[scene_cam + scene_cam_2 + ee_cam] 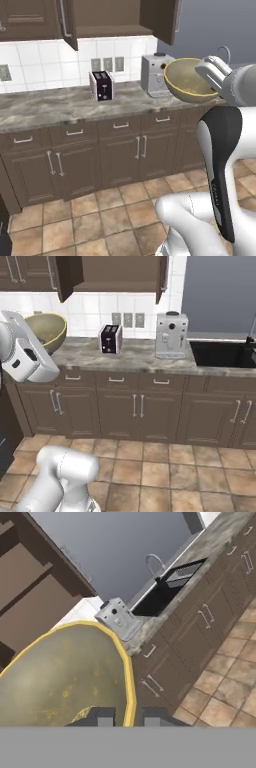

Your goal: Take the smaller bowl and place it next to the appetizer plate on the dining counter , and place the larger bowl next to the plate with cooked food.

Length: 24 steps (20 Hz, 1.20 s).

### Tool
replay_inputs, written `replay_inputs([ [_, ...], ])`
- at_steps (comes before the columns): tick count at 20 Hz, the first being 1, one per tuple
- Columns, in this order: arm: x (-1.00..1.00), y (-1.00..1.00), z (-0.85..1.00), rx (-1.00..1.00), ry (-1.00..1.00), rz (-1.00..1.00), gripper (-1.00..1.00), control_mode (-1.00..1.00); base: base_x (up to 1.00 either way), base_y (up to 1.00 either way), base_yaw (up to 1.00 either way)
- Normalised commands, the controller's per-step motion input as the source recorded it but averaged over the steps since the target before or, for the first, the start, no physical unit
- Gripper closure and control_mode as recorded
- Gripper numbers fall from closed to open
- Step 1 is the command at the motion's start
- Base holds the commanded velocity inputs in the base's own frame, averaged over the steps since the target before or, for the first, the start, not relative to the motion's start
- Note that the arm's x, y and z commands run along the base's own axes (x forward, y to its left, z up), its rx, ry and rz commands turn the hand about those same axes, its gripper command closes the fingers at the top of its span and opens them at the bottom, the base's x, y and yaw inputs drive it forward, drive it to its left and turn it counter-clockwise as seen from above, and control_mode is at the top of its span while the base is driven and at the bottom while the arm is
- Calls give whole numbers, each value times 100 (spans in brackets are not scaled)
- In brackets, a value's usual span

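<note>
The smaller bowl (186,80), olive-yellow with a bright yellow rim, hangs in the air in front of the kitchen counter, tilted on its side. My gripper (205,76) is shut on its rim. In the hand view the bowl (60,677) takes up the lower left, and its yellow rim runs down between the two dark fingertips of the gripper (128,717). From the right base view the bowl (47,330) sits just above my white hand. The larger bowl, both plates and the dining counter are out of view.
A marbled counter (50,107) over brown cabinets carries a black toaster (102,85) and a silver coffee machine (155,75). A dark sink (220,353) lies at the right. Upper cabinet doors (67,22) hang open overhead. Tiled floor (150,466) lies ahead.
</note>
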Motion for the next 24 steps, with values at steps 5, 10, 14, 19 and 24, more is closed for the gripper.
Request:
replay_inputs([
  [5, 0, 0, 0, 0, 0, 0, 100, 100, -100, -2, 0],
  [10, 0, 0, 0, 0, 0, 0, 100, 100, -100, -6, 0],
  [14, 0, 0, 0, 0, 0, 0, 100, 100, -100, -19, 0],
  [19, 0, 0, 0, 0, 0, 0, 100, 100, -100, -27, 0],
  [24, 0, 0, 0, 0, 0, 0, 100, 100, -100, -30, 0],
])
